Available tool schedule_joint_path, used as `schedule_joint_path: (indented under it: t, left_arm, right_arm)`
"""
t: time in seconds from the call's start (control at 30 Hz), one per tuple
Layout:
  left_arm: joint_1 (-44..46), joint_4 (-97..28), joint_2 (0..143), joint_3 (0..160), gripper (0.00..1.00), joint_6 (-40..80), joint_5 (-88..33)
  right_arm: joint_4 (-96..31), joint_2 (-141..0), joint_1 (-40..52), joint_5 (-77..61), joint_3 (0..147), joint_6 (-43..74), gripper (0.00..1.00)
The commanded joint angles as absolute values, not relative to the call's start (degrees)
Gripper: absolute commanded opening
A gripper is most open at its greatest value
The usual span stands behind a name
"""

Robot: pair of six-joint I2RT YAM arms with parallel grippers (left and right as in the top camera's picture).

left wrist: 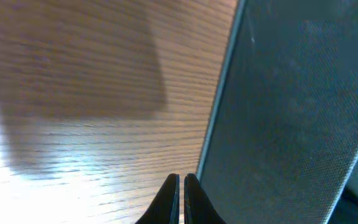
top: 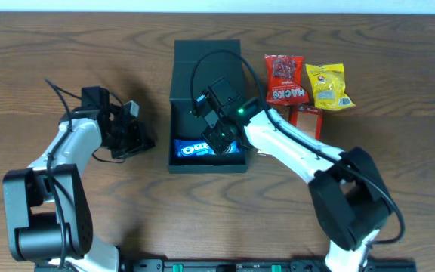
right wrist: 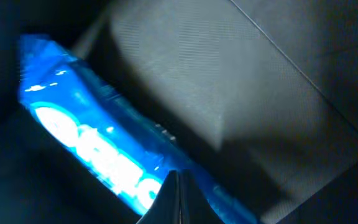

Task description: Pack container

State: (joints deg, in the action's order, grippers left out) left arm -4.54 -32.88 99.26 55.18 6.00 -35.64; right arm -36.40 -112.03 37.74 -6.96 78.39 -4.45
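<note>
The container [top: 174, 128] is a dark charcoal box in the middle of the table, with its flap lid [top: 202, 64] open toward the far side. A blue Oreo packet [top: 195, 149] lies inside along the near wall. My right gripper [top: 219, 140] is down inside the box. In the right wrist view its fingers [right wrist: 176, 175] are shut, with the tips over the Oreo packet [right wrist: 86, 143] on the box floor [right wrist: 241, 81]. My left gripper [top: 146, 140] is shut and empty on the table just left of the box. In the left wrist view its tips [left wrist: 182, 180] are beside the outer wall [left wrist: 291, 112].
To the right of the box lie a red snack packet [top: 285, 79] and a yellow snack packet [top: 329, 86]. A red-orange packet [top: 306, 119] lies below them, partly under my right arm. The table is wooden [top: 66, 53].
</note>
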Motion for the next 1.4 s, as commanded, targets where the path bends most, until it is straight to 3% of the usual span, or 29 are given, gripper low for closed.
schedule_joint_path:
  t: [0.0,0.4,1.37]
  left_arm:
    - [-3.11,-32.71,99.24,54.43,0.06,6.87,-36.03]
    - [-2.59,-29.87,99.24,54.43,0.06,9.13,-36.05]
    - [-2.59,-26.44,99.24,54.43,0.06,12.93,-36.05]
  right_arm:
    - [-35.79,-113.91,37.95,-4.27,78.41,-4.78,0.02]
    - [-40.29,-115.39,38.15,-4.58,78.65,-4.78,0.01]
    - [-29.06,-118.41,41.15,-17.04,80.55,-1.72,0.01]
